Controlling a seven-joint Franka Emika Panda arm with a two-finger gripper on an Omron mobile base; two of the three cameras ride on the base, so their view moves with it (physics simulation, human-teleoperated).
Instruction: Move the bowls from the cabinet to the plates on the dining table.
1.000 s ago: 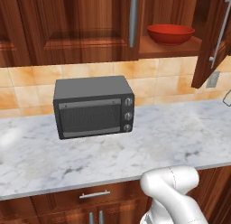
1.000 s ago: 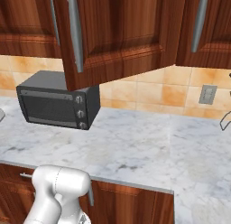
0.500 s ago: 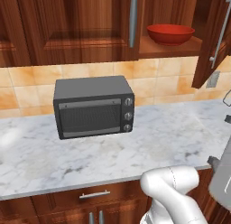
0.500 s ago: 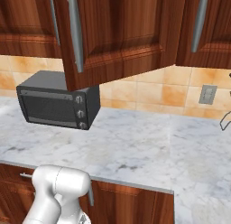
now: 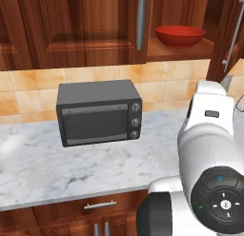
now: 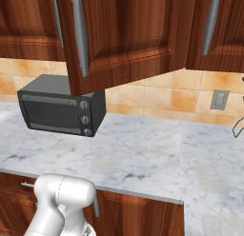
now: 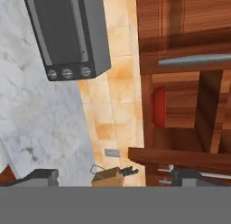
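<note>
With the red bowl (image 5: 180,35) on the open cabinet (image 5: 178,49) shelf, the empty, wide-open gripper (image 7: 113,177) could clip the swung-out door (image 6: 124,37) while reaching.

Red bowl (image 5: 180,36), reddish-brown cabinet (image 5: 86,25), dark grey toaster oven (image 5: 99,112), white-grey veined counter (image 5: 71,168)

A white-grey marble counter (image 5: 43,166) spans the lower half of the left base view; a dark toaster oven (image 5: 98,112) stands on it at centre left; at upper right, the open cabinet's shelf (image 5: 178,50) carries a red bowl (image 5: 180,35).
</note>
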